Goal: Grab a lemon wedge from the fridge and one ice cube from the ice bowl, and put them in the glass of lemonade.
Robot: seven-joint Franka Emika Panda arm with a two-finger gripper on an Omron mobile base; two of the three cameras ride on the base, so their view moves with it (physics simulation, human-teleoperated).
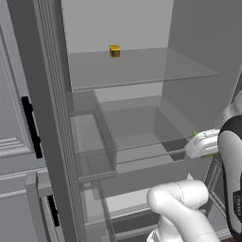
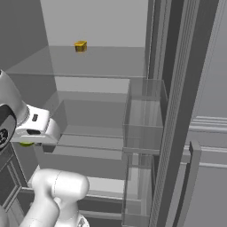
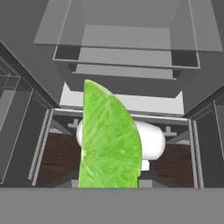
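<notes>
Holding stage, judged: wedge fetched; ice cube and drop into glass left. Left base view: gripper [image 1: 204, 143] before open fridge [image 1: 142, 71], green beside it. Right base view: same. Hand view: lemon wedge [image 3: 109, 140] upright lengthwise, apparently clamped; finger gap can't tell.

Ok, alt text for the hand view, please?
A bright green citrus wedge stands upright in the near centre of the view, seemingly held at the pincer. Beyond it lie the open dark grey fridge's clear shelves and drawer.
</notes>
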